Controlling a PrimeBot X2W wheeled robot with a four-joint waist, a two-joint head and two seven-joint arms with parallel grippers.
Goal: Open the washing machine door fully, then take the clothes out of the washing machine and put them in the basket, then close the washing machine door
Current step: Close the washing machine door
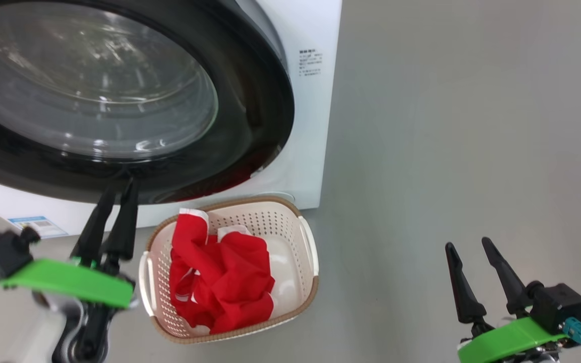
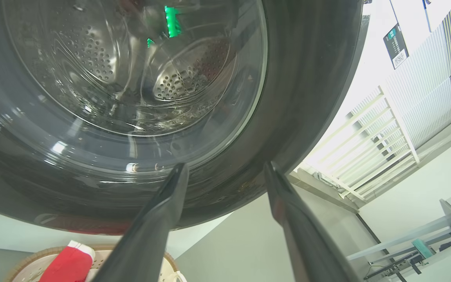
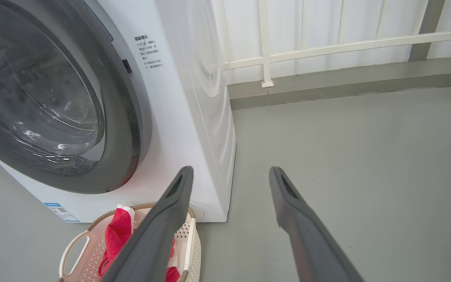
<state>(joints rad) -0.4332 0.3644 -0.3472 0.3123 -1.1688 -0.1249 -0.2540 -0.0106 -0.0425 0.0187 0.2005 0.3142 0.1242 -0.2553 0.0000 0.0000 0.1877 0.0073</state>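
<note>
Left gripper, jaws parted and empty, tips at lower rim of washing machine door, frame lower left; right gripper, wide, well apart lower right.

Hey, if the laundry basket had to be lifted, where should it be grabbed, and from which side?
Probably the white handle on the right side of the basket, approached from the open floor with the right gripper, whose fingers stand apart. The handle bows off the rim, leaving a gap for one finger; the clothes lie clear of it.
</note>
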